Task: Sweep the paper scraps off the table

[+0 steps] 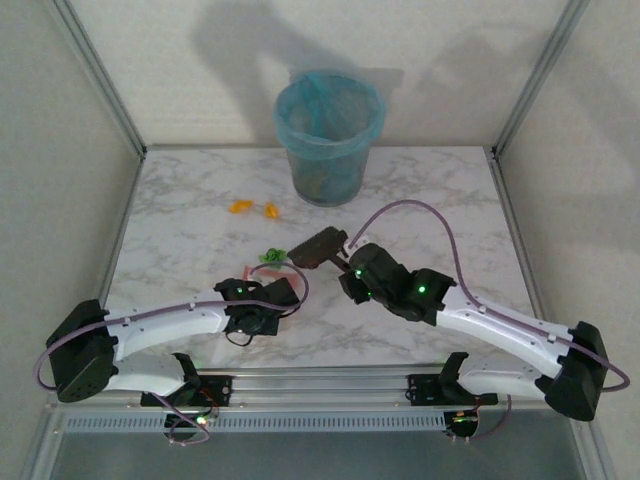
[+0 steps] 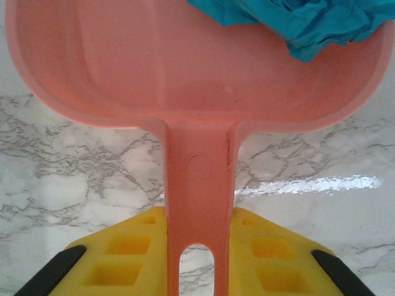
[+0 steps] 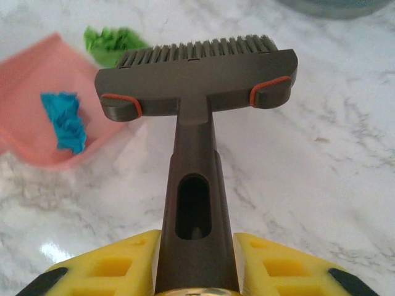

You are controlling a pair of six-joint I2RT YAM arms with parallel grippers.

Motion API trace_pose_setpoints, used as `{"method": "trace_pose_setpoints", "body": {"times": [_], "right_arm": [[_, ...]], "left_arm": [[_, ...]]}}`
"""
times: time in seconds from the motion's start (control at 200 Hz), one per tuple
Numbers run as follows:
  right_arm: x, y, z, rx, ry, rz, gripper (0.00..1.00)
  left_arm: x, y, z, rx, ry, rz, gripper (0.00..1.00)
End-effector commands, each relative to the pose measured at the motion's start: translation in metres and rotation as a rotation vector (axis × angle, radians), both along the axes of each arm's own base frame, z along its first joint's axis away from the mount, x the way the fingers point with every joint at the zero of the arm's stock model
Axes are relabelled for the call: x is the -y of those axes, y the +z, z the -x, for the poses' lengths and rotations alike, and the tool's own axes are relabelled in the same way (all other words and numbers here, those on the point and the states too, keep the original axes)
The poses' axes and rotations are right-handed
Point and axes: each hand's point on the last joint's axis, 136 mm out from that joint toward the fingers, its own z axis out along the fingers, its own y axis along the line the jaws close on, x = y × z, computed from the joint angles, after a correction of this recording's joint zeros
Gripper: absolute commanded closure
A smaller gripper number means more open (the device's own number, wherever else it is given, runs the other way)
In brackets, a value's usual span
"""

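Dustpan handle (image 2: pixel 197 197) clamped in left jaws, yellow fingers (image 2: pixel 123 262) flanking it. Pink dustpan (image 2: pixel 123 68) low over worktop (image 2: pixel 62 185); can't tell if touching. Blue paper scrap (image 2: pixel 308 24) inside, far right. Brush handle (image 3: pixel 194 185) clamped in right jaws; dark brush head (image 3: pixel 197 74) raised above worktop, bristles pointing away. Just past bristles' left end, green scrap (image 3: pixel 111 42) beside dustpan lip. Farther out, two orange scraps (image 1: pixel 240 207) on bare worktop, left of blue-lined bin (image 1: pixel 328 135), well apart from both tools.

Glossy marble-look table (image 2: pixel 74 185), smooth pink plastic dustpan (image 2: pixel 154 68), crumpled paper scraps (image 3: pixel 65 120)
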Motion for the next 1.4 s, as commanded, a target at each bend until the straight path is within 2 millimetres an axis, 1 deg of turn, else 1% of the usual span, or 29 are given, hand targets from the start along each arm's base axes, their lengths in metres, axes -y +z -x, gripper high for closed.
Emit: {"method": "trace_pose_setpoints", "body": {"times": [0.0, 0.075, 0.13, 0.28, 0.365, 0.526, 0.616, 0.736, 0.846, 0.951, 1.061, 1.232, 1.392], "right_arm": [[0.0, 0.018, -0.028, 0.023, -0.144, -0.109, 1.0], [-0.003, 0.006, -0.04, -0.036, -0.195, -0.079, 1.0], [-0.01, 0.001, -0.05, -0.058, -0.208, -0.052, 1.0], [-0.036, -0.012, -0.067, -0.086, -0.17, 0.008, 1.0], [-0.05, -0.019, -0.072, -0.107, -0.136, 0.024, 1.0], [-0.068, -0.03, -0.076, -0.132, -0.082, 0.026, 1.0], [-0.079, -0.032, -0.072, -0.157, -0.037, 0.001, 1.0], [-0.085, -0.038, -0.068, -0.186, -0.001, -0.004, 1.0], [-0.095, -0.046, -0.056, -0.241, 0.066, -0.003, 1.0], [-0.093, -0.052, -0.048, -0.261, 0.08, 0.016, 1.0], [-0.089, -0.056, -0.034, -0.293, 0.098, 0.028, 1.0], [-0.083, -0.052, -0.011, -0.3, 0.14, 0.013, 1.0], [-0.07, -0.043, 0.002, -0.303, 0.145, -0.015, 1.0]], "left_arm": [[-0.008, 0.003, -0.004, 0.023, 0.04, -0.007, 1.0], [-0.008, 0.002, -0.005, 0.021, 0.039, -0.017, 1.0], [-0.008, 0.001, -0.005, 0.016, 0.038, -0.023, 1.0], [-0.005, -0.001, -0.007, 0.019, 0.042, -0.015, 1.0], [-0.004, 0.0, -0.008, 0.02, 0.042, -0.017, 1.0], [-0.006, -0.001, -0.009, 0.026, 0.047, -0.031, 1.0], [-0.008, -0.003, -0.01, 0.027, 0.055, -0.038, 1.0], [-0.011, -0.004, -0.01, 0.025, 0.065, -0.048, 1.0], [-0.013, -0.003, -0.009, 0.029, 0.078, -0.048, 1.0], [-0.014, -0.001, -0.01, 0.036, 0.088, -0.036, 1.0], [-0.015, 0.0, -0.011, 0.041, 0.092, -0.035, 1.0], [-0.018, -0.001, -0.01, 0.044, 0.099, -0.043, 1.0], [-0.019, 0.003, -0.012, 0.058, 0.105, -0.037, 1.0]]}}
